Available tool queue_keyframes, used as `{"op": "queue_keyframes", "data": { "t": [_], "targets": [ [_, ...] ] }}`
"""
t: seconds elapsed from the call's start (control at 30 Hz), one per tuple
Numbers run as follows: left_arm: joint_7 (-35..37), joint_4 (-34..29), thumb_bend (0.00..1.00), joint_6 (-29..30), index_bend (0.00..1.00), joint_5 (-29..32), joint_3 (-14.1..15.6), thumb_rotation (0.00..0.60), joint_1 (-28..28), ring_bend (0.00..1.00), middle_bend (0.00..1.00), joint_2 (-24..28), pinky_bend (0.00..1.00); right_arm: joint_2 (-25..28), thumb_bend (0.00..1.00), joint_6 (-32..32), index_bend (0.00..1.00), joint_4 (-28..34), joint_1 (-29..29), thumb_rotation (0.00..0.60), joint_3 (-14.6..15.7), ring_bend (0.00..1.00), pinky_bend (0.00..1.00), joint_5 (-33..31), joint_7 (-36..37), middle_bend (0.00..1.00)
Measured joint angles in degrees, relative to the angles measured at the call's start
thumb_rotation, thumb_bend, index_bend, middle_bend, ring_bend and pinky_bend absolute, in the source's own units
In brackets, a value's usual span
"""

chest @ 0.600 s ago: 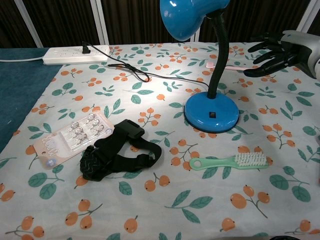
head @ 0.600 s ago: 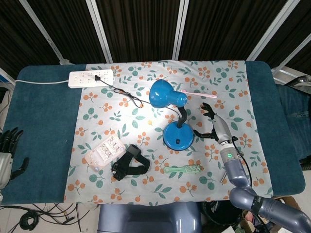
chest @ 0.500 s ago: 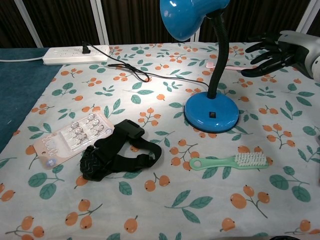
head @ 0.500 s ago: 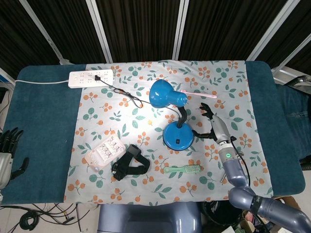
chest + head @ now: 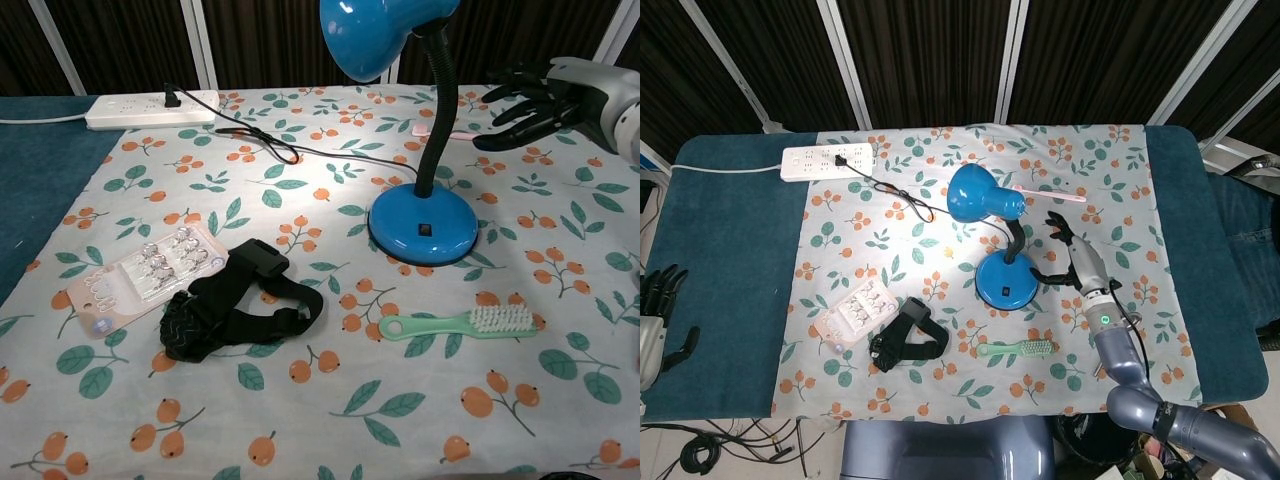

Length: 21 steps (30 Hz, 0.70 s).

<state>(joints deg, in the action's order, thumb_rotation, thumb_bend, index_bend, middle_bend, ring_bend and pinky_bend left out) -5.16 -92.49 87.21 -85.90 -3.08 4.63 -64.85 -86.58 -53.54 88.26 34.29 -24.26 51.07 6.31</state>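
Lower centre, chest view: green brush (image 5: pixel 462 323), black strap (image 5: pixel 235 305). Mid-frame: blue lamp (image 5: pixel 423 226) on the desk (image 5: pixel 720 250). Upper right: right hand (image 5: pixel 535 98), fingers spread, holding nothing, just beside lamp neck. Left hand (image 5: pixel 658 310) at far-left edge, fingers apart, empty.

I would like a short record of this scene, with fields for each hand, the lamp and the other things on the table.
right hand: open, fingers spread, beside the lamp's neck, not touching
left hand: open, at the table's left edge, holds nothing
lamp: blue, upright, lit, cord runs to power strip
in front of the lamp: green brush, black strap, blister pack
behind the lamp: pink stick
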Motion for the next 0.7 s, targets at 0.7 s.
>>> {"op": "queue_keyframes", "data": {
  "t": [0.7],
  "targets": [
    [0.12,0.08,0.39,0.05,0.00,-0.11,0.01,0.600,0.00,0.00,0.02,0.04,0.03,-0.48,0.14,-0.91,0.00,-0.16,1.45,0.600,1.31,0.26,0.15,-1.59,-2.59,0.18]
  ]
}}
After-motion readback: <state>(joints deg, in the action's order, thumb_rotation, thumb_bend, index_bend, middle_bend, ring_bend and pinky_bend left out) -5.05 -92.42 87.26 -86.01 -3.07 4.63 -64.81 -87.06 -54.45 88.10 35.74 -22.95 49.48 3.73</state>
